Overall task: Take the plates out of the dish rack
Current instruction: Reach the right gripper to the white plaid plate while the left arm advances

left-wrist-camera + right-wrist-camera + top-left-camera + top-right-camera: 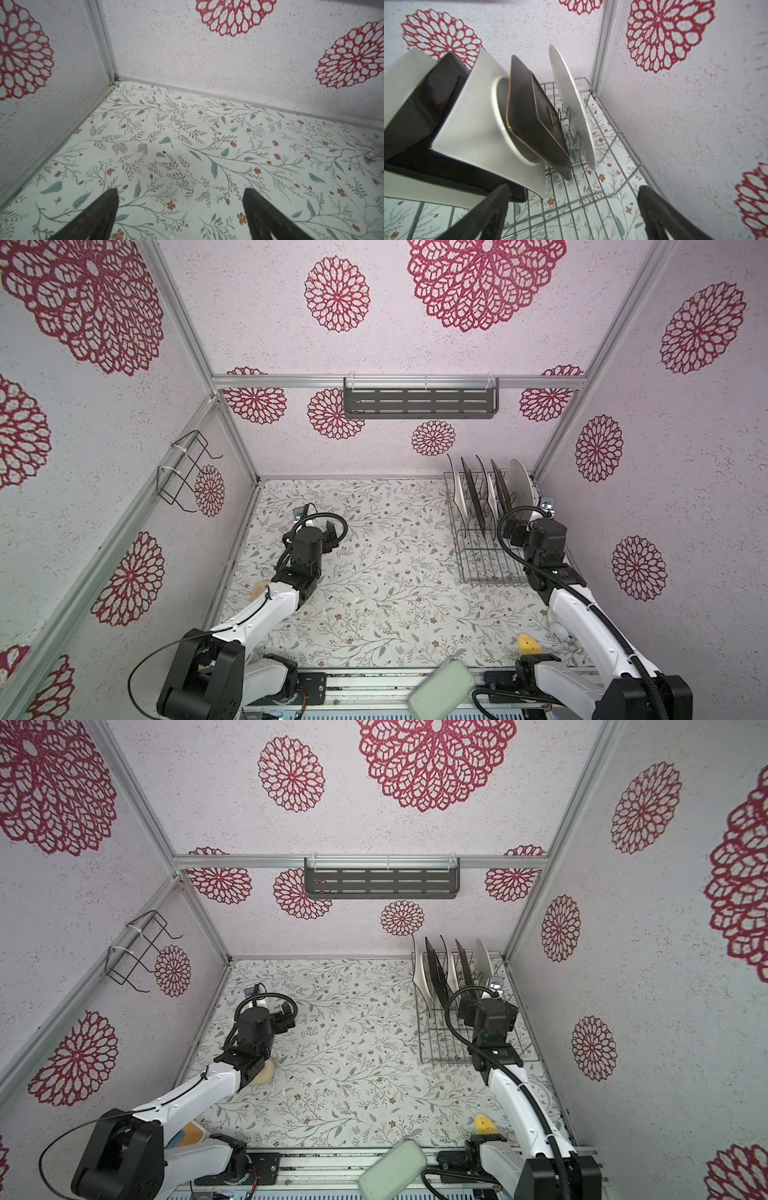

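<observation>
The silver wire dish rack [486,572] stands at the table's back right corner. Several plates stand upright in its prongs. From the right wall inward come a round cream plate with dark grid lines [571,99], a dark brown rounded-square one [533,116], a white one [477,116], another dark one [425,108] and a white one [402,83]. My right gripper [574,188] hangs open over the rack's wire floor [591,197], just in front of the plates and touching none. My left gripper [180,190] is open above the bare floral tabletop [187,135] near the back left corner.
A black wire holder [183,472] hangs on the left wall, and a dark grey slotted shelf [419,404] on the back wall. A yellow item [528,644] and a pale green pad [442,691] lie at the front right. The right wall [675,124] is close beside the rack.
</observation>
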{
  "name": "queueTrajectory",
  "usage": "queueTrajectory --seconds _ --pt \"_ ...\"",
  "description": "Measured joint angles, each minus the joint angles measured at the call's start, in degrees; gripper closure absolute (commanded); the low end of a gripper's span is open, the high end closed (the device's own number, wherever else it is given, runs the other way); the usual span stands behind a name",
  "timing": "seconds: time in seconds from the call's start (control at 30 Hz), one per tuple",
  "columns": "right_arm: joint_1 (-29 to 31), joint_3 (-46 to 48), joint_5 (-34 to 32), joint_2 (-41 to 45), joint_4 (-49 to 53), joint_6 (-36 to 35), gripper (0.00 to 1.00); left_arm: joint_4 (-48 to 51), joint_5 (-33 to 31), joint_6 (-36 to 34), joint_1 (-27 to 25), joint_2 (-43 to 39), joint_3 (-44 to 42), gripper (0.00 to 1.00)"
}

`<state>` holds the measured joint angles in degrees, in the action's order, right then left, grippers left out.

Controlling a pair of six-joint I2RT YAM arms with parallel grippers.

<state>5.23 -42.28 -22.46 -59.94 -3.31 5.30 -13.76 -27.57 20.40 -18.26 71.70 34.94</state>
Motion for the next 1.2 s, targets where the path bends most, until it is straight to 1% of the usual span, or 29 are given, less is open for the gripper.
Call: queueTrajectory --seconds 0.07,0.23,0.43,0.6,0.7,0.8,0.9,1.07,1.2 --pt "0.0 -4.6 -0.7 -1.6 5.9 0.4 0.01 1.4 -0.2 1.4 -1.2 1.9 1.0 0.03" --pt "0.0 -14.3 -2.1 -7.4 17.1 0.9 0.01 2.6 0.5 3.5 -3.7 5.9 2.8 0.03" --pt "-0.1 -24.0 -4.1 -15.5 25.2 0.6 0.01 4.7 2.9 5.2 -5.6 8.2 5.0 0.03" --pt "-0.5 -31.8 -5.0 -21.6 29.1 -1.0 0.02 5.2 5.1 6.5 -6.2 8.2 5.1 0.03" --pt "-1.0 -37.5 -5.7 -25.9 31.5 -1.9 0.07 5.9 6.8 7.3 -6.4 8.2 5.3 0.03" --pt "-1.4 -41.7 -6.3 -29.3 33.1 -2.9 0.16 6.0 8.5 8.6 -6.4 8.2 5.5 0.03" --pt "-1.8 -44.4 -6.1 -31.8 34.7 -3.5 0.26 6.1 10.3 9.8 -6.5 8.2 5.6 0.03" --pt "-2.7 -48.9 -4.5 -35.9 37.5 -3.8 0.35 6.5 11.9 10.4 -6.6 8.2 6.0 0.03" --pt "-3.0 -51.5 -4.2 -38.8 38.6 -3.8 0.45 7.0 12.2 10.7 -6.6 8.1 6.9 0.03"
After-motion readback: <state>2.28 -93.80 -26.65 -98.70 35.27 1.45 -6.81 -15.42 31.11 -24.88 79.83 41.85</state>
